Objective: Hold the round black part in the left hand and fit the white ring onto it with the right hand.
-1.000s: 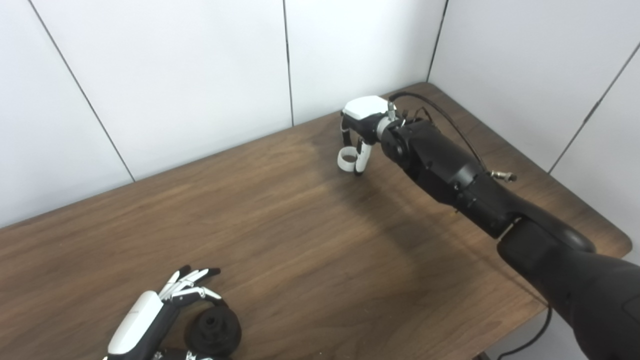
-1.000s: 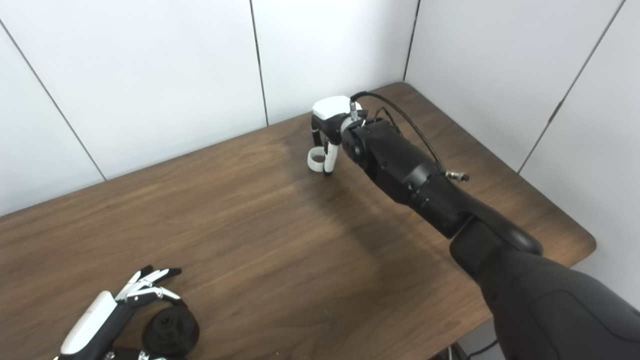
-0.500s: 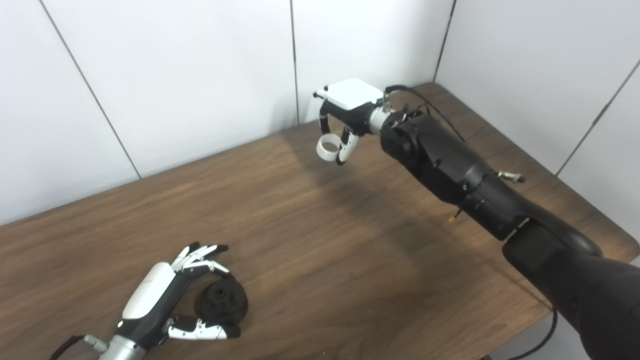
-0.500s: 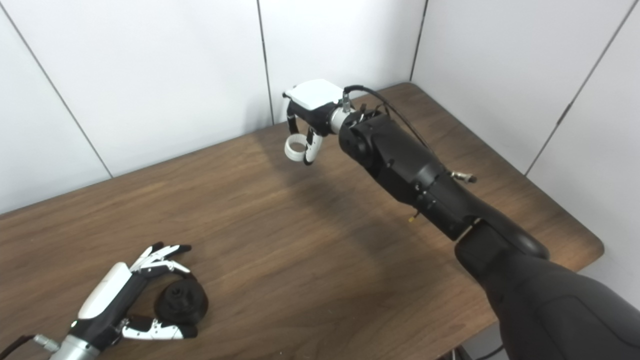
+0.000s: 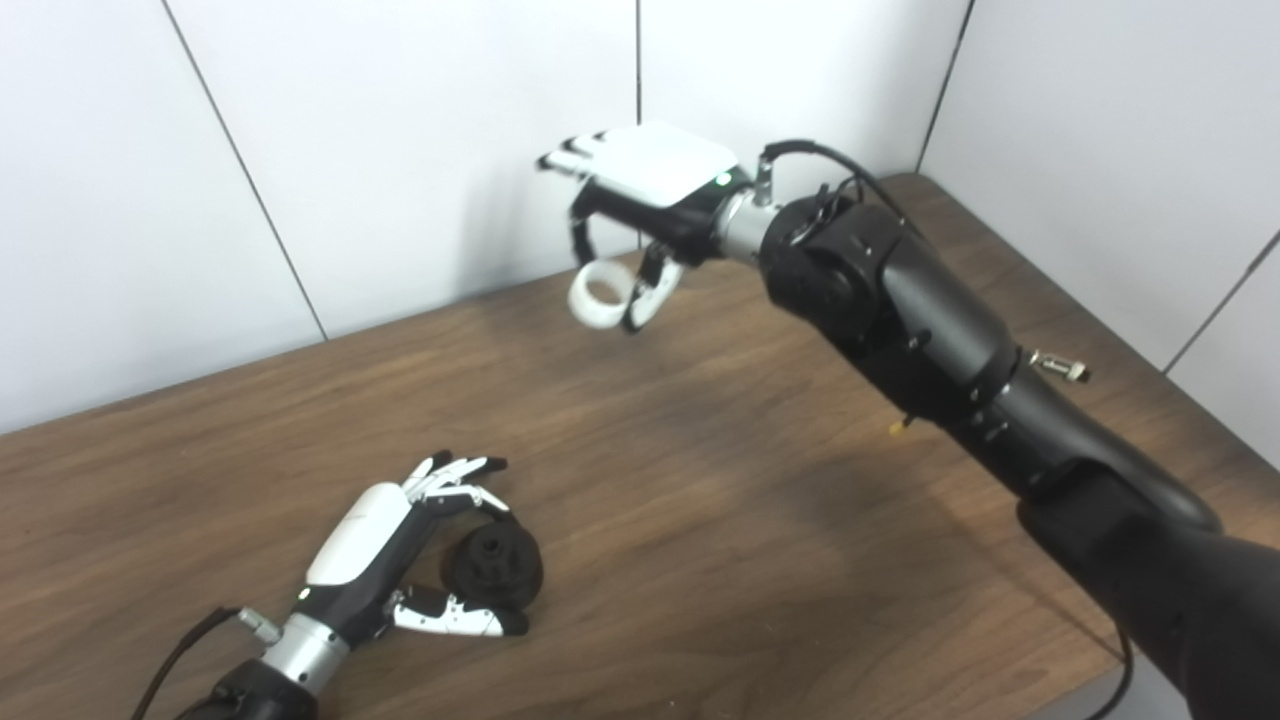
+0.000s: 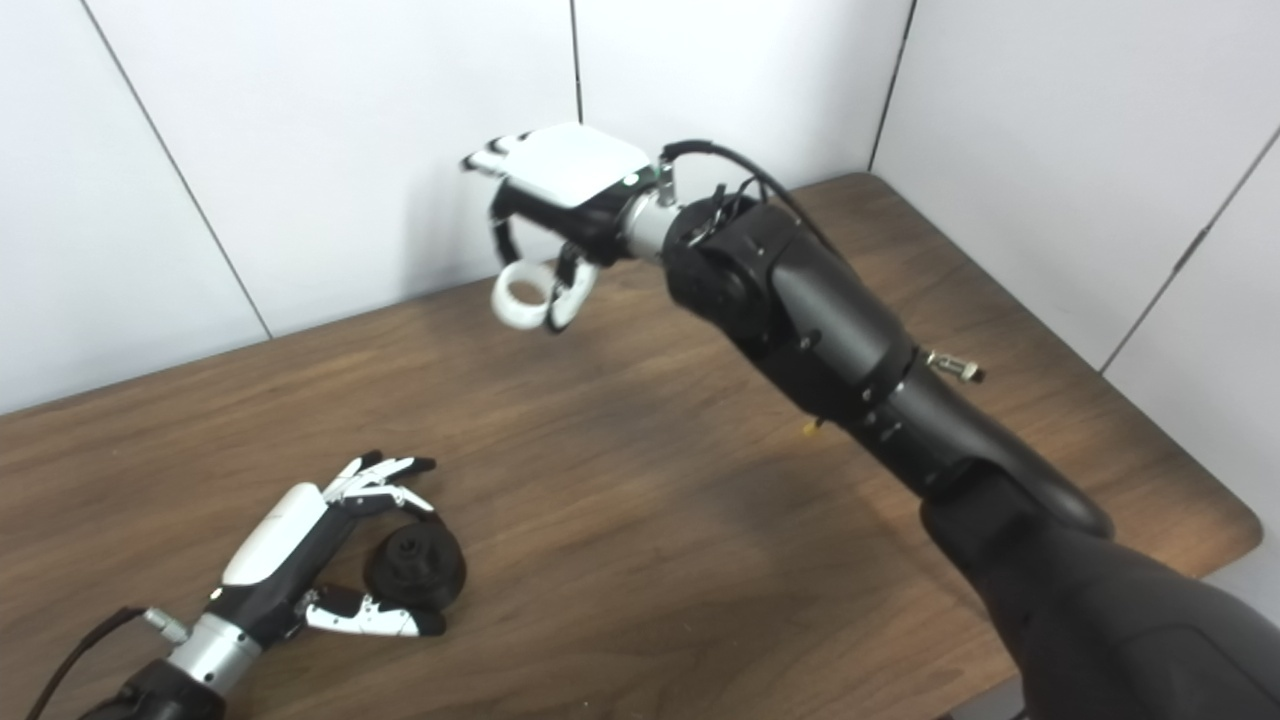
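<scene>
My right hand (image 5: 640,200) pinches the white ring (image 5: 598,297) aloft; my left hand (image 5: 400,560) loosely cups the black part (image 5: 495,566), unclamped. Risk: part shifts during fitting.

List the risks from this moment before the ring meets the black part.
The white ring hangs pinched only at its edge in the right hand, high above the table; it may slip. The left hand cups the round black part loosely on the table, so it may shift.
</scene>
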`<action>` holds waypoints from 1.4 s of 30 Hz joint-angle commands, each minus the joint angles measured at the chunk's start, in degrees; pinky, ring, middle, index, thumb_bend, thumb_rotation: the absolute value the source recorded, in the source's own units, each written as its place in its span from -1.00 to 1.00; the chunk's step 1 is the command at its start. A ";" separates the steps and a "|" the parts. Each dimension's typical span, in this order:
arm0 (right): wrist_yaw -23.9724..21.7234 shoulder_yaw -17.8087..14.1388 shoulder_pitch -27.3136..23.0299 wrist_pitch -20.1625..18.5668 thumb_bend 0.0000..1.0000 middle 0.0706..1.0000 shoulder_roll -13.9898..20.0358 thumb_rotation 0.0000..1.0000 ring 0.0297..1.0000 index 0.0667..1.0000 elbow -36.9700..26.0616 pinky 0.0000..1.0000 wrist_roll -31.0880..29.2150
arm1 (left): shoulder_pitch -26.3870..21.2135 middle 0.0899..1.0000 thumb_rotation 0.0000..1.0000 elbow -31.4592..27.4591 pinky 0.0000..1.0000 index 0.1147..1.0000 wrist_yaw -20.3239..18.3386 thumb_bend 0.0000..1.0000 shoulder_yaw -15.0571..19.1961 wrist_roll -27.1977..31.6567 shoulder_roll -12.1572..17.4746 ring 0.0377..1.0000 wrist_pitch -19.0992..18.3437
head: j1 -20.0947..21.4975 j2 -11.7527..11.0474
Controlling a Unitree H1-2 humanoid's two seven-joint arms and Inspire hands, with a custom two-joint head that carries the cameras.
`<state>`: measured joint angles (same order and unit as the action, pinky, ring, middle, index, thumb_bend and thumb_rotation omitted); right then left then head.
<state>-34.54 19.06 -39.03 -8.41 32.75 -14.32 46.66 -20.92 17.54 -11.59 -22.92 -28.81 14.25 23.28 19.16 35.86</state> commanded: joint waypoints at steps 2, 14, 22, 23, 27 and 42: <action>-1.38 -0.35 -2.41 1.08 0.01 0.97 -0.66 -0.73 1.00 -0.11 -3.41 0.98 -0.70 | -0.76 0.78 -0.91 -0.31 1.00 -0.18 -1.10 0.03 -0.78 -1.84 0.38 0.86 -1.69 | -1.56 0.81; -0.04 2.35 4.76 9.44 0.02 0.99 -6.22 -0.73 1.00 -0.11 -3.70 0.99 -6.59 | -0.97 0.77 -0.91 -3.07 1.00 -0.18 -0.94 0.03 -2.10 -2.44 -2.14 0.82 -3.83 | -12.78 3.55; 0.98 1.82 6.88 15.05 0.03 1.00 -5.76 -0.75 1.00 -0.11 -3.42 1.00 -7.70 | -0.52 0.77 -0.91 -5.67 1.00 -0.18 -2.07 0.03 -3.35 -3.50 -2.35 0.82 -5.94 | -16.46 4.72; 0.86 1.82 6.99 15.33 0.03 1.00 -5.78 -0.75 1.00 -0.11 -3.52 1.00 -7.56 | -0.47 0.77 -0.91 -6.03 1.00 -0.18 -2.26 0.03 -3.45 -3.50 -2.29 0.82 -6.18 | -16.45 4.83; 1.17 2.34 7.58 17.27 0.03 1.00 -5.90 -0.75 1.00 -0.11 -2.95 1.00 -7.20 | -0.14 0.76 -0.91 -7.14 1.00 -0.18 -2.36 0.03 -3.68 -3.88 -2.35 0.82 -6.86 | -16.39 5.39; 1.24 2.23 8.53 19.78 0.03 1.00 -5.62 -0.75 1.00 -0.11 -2.97 1.00 -2.38 | 0.77 0.76 -0.91 -7.98 1.00 -0.18 -2.29 0.03 -3.70 -4.16 -2.96 0.80 -7.22 | -15.26 6.18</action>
<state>-34.83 22.07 -29.16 9.99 26.71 -15.33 43.91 -19.75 10.60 -13.67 -26.46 -32.51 11.34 16.27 3.87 42.01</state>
